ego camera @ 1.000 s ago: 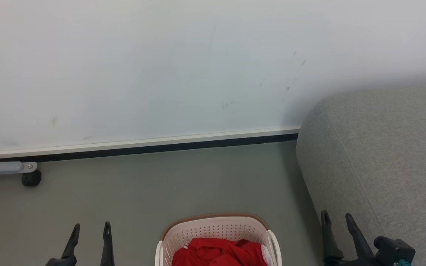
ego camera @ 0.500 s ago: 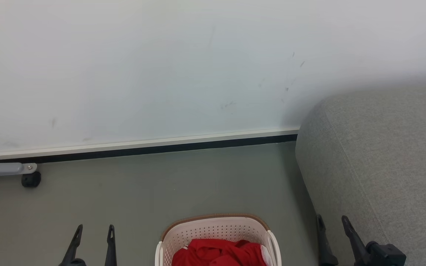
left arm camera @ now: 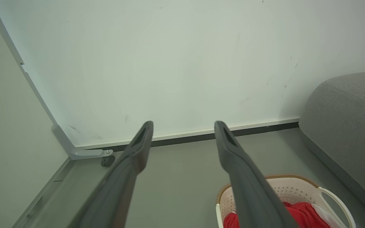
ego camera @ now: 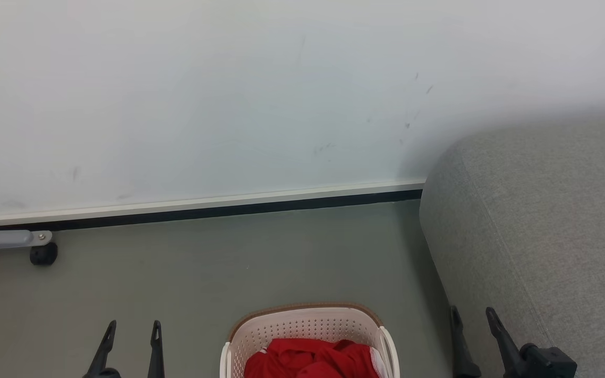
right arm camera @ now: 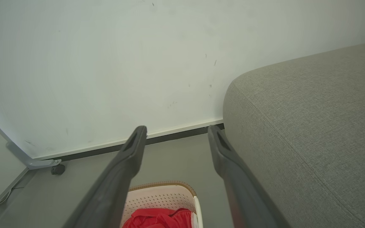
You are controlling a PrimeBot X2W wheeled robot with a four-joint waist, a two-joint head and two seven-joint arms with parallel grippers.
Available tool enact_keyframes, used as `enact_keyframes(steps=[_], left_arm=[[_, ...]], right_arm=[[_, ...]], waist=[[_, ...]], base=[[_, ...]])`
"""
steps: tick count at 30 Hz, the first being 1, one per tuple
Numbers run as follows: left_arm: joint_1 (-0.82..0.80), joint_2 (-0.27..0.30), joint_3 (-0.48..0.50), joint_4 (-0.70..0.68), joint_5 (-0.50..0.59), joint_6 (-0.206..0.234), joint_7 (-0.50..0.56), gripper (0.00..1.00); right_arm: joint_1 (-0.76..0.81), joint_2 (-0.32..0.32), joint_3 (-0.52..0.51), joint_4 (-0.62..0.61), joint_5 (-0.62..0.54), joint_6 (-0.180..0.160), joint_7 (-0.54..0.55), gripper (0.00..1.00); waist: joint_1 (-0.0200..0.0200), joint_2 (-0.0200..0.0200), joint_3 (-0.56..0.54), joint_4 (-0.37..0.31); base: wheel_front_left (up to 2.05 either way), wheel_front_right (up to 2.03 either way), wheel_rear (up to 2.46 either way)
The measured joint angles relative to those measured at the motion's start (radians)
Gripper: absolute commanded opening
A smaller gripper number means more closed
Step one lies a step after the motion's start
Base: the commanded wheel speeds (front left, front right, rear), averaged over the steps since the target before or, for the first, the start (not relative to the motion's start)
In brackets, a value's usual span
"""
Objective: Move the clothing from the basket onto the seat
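- The clothing (ego camera: 310,359) is bright red cloth bunched in loose folds, with a thin white striped trim at its right edge; no lettering can be made out.
- It looks light, soft and limp. It will likely sag and trail when lifted, and a hanging fold could catch on the rim. It seems neither fragile nor slippery.
- The best hold is probably a raised ridge of cloth near the top of the heap, pinched from above. That way the claw gathers a thick bunch rather than one thin layer.
- It lies inside the basket (ego camera: 308,321), a cream plastic tub with rows of small holes in its wall and a brown woven-look rim. The heap sits below that rim.
- The basket stands on the grey floor (ego camera: 218,262), near the seat (ego camera: 539,220), a large grey cloth-covered cushion with a rounded corner.
- The left claw (ego camera: 133,326) hovers over the floor to the left of the basket, its two fingers parted with nothing between them.
- The right claw (ego camera: 472,312) hangs between the basket and the side of the seat, fingers likewise spread and holding nothing.
- Beyond them, a pale wall (ego camera: 229,105) meets the floor at a white-and-dark skirting strip (ego camera: 202,209). A small black caster wheel (ego camera: 43,254) stands at the far left.
- Judging by the heap in the basket, the first pick is yet to come.
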Motion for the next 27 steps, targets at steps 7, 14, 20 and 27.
enact_keyframes(steps=[7,14,20,27], left_arm=[[0.0,-0.001,0.002,0.002,0.0,0.0,0.0,1.0],[0.009,-0.004,0.004,0.002,0.0,-0.001,0.0,1.0],[0.016,-0.005,0.006,-0.003,0.0,-0.008,0.0,1.0],[0.01,-0.008,-0.013,-0.019,0.006,-0.021,0.0,1.0]], right_arm=[[0.0,0.001,-0.003,0.0,0.0,0.0,0.0,1.0],[0.0,0.002,-0.006,0.0,0.0,0.002,0.0,1.0],[0.0,0.004,-0.007,-0.002,-0.002,0.006,0.0,1.0],[-0.001,0.005,-0.011,-0.036,-0.019,0.009,0.0,1.0]], waist=[[0.0,0.0,0.003,0.001],[0.0,0.0,0.008,0.0],[0.0,0.0,0.022,-0.003],[0.0,0.0,0.073,-0.016]], base=[[0.0,0.0,0.0],[0.0,0.0,0.0],[0.0,0.0,0.0],[0.0,0.0,0.0]])
